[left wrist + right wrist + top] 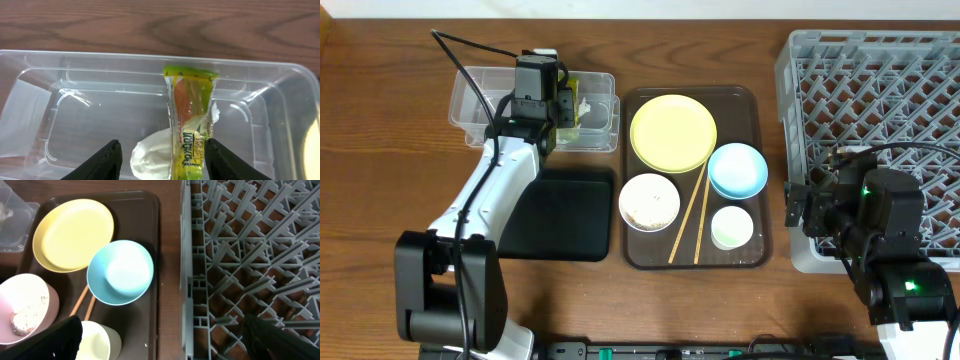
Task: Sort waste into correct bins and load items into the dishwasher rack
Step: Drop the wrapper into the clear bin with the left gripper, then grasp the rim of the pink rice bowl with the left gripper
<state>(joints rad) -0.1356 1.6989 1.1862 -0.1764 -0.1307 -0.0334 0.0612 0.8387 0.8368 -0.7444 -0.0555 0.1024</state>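
My left gripper (542, 98) is open above the clear tub (470, 105). In the left wrist view its fingers (162, 167) straddle the green-and-yellow wrapper (190, 115) and the white paper scrap (150, 155), both lying in the tub (60, 120). The yellow plate (670, 132), blue bowl (737, 170), white bowl (649, 202) holding rice scraps, small white cup (732, 227) and chopsticks (690, 212) sit on the brown tray. My right gripper (808, 207) is open and empty at the near-left edge of the grey rack (880, 90), straddling its wall (167, 345).
The black tray (565, 215) lies in front of the clear tub, partly under my left arm. The brown serving tray (755, 110) sits between the bins and the rack. In the right wrist view the rack's wall (187, 280) stands close beside the tray's edge.
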